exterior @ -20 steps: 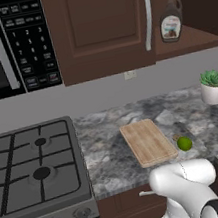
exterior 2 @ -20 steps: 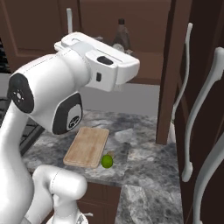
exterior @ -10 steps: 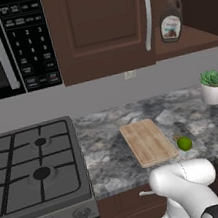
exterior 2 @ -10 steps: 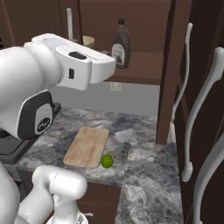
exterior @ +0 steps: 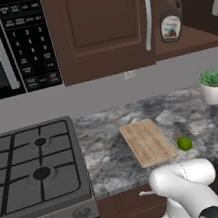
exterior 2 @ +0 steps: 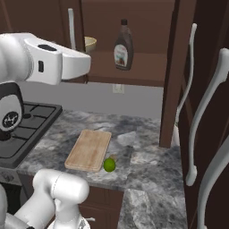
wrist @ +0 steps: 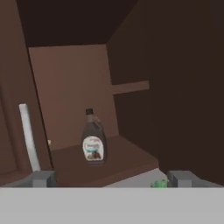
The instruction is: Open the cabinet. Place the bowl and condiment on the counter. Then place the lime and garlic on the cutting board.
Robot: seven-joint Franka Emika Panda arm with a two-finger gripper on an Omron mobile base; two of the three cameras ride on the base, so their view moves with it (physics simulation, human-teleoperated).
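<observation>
Simulated kitchen, smooth rendered surfaces throughout. Dark brown wooden cabinet (exterior 2: 134,27) open, with its flat shelf bare-grained and matte. Upright on that shelf: a dark brown condiment bottle (exterior 2: 123,45), narrow black cap on top, rounded shoulders, pale paper-like label on the front. Same bottle centred in the hand view (wrist: 92,139), standing near the shelf's front edge. Left of the bottle on the same shelf, partly hidden behind the closed cabinet door's edge: a pale yellow bowl (exterior 2: 91,43), rounded rim, glossy.

Below, a speckled grey stone counter (exterior: 113,151), mottled like granite. Flat on it: a rectangular light wooden cutting board (exterior: 147,141), fine straight grain, rounded corners. Just beside the board's right front corner, off the board: a small round green lime (exterior: 184,143), shiny skin. Same lime beside the board in the right base view (exterior 2: 109,165). Garlic not clearly made out.

Further right on the counter: a small white rounded pot with a spiky green plant (exterior: 212,87). Left of the counter: a gas stove (exterior: 35,169) with black cast grates over a grey metal top. Above it: a black microwave (exterior: 3,43) with a keypad of pale buttons. Closed cabinet door (exterior: 101,26) beside it, with a long slim silver handle.

Claw (wrist: 112,178) aimed into the cabinet, its two blocky grey fingertips spread wide apart, nothing between them, well short of the bottle.
</observation>
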